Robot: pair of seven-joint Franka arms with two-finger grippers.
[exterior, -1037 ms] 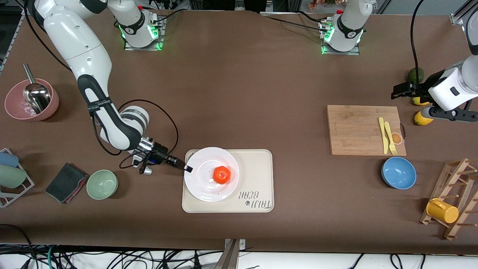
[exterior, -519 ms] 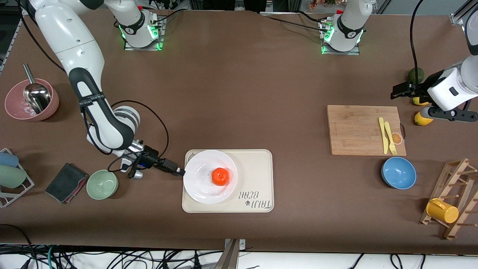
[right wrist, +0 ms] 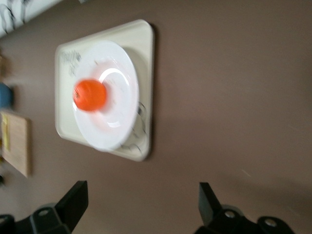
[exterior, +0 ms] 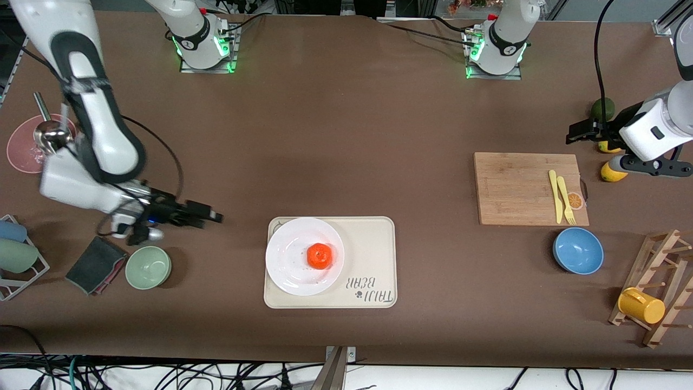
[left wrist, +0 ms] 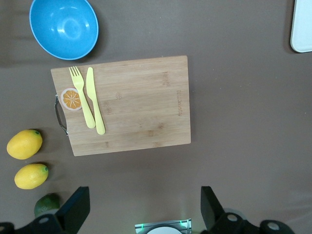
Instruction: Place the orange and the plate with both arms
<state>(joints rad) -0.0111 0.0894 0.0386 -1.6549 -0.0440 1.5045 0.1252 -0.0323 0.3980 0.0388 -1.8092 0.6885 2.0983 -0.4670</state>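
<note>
A: Two things matter here. Where are they?

B: The small round orange-red orange (exterior: 319, 255) lies on the round white glossy plate (exterior: 289, 265), a little toward three o'clock from the plate's middle. The plate rests on the cream rectangular tray (exterior: 373, 254), at the tray's nine o'clock end.

A: And the right pincer (exterior: 208, 214)?

B: It hangs over bare brown counter (exterior: 335, 135), apart from the plate at about ten o'clock of it. Its fingers stand wide apart and hold nothing. A pale green bowl (exterior: 148, 267) sits near it, toward the right arm's end.

A: The left pincer (exterior: 578, 132)?

B: This arm waits. Its pincer is over the counter at one o'clock of the bamboo cutting board (exterior: 520, 187), spread wide and empty. On the board lie a yellow plastic knife (exterior: 553, 195) and fork (exterior: 566, 199).
</note>
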